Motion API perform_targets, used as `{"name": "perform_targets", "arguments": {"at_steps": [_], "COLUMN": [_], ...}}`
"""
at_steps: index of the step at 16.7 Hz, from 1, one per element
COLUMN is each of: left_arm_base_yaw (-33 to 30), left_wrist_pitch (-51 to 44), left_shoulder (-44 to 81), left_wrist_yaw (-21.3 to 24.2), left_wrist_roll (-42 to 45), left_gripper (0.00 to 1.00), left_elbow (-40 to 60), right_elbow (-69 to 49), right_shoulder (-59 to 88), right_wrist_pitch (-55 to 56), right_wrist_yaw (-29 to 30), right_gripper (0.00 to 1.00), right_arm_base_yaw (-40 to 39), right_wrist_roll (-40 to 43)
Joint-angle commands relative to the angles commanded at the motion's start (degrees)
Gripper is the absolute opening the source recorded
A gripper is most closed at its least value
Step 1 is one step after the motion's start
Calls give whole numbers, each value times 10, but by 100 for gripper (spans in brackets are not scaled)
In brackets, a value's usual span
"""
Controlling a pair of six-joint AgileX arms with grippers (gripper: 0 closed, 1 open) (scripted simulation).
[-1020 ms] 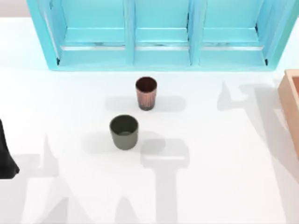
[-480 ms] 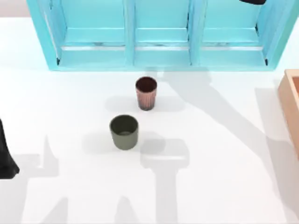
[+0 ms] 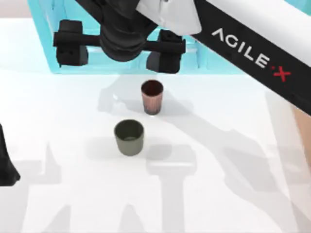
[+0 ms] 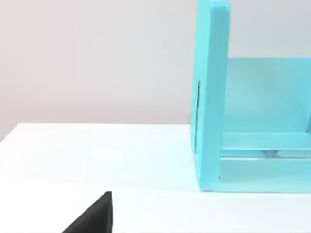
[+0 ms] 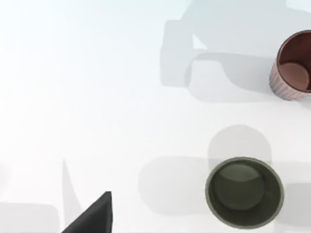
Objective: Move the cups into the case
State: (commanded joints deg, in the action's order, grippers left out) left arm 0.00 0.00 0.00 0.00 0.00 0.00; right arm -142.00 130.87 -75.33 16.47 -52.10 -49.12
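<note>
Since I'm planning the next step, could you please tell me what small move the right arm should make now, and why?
Probably bring the right gripper down toward the olive-green cup, the nearer of the two. Both it and the reddish-brown cup stand upright on the white table, apart from each other and outside the blue case. The gripper's fingers are spread wide above the case front, holding nothing. The left arm sits parked at the table's left edge.

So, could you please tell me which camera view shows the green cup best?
The right wrist view: the green cup sits whole, its inside open to sight. The top view shows it smaller, upright on the table; the left wrist view faces the blue case.
</note>
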Motion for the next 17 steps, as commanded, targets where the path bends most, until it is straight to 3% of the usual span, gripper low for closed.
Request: {"name": "perform_targets", "arguments": {"at_steps": [9,17], "left_arm_base_yaw": [0,0], "left_wrist_pitch": [0,0], "left_shoulder": [0,0], "left_wrist_yaw": [0,0], "left_wrist_roll": [0,0], "left_gripper": [100,100], "left_elbow": [0,0], "right_elbow": [-110,-87], "right_shoulder": [166,167], "right_wrist_pitch": [-105,-82], "right_wrist_yaw": [-18,-19], "right_gripper": [100,100], "right_arm_base_yaw": [-31,-26], "right_wrist_roll": [-63,-58]}}
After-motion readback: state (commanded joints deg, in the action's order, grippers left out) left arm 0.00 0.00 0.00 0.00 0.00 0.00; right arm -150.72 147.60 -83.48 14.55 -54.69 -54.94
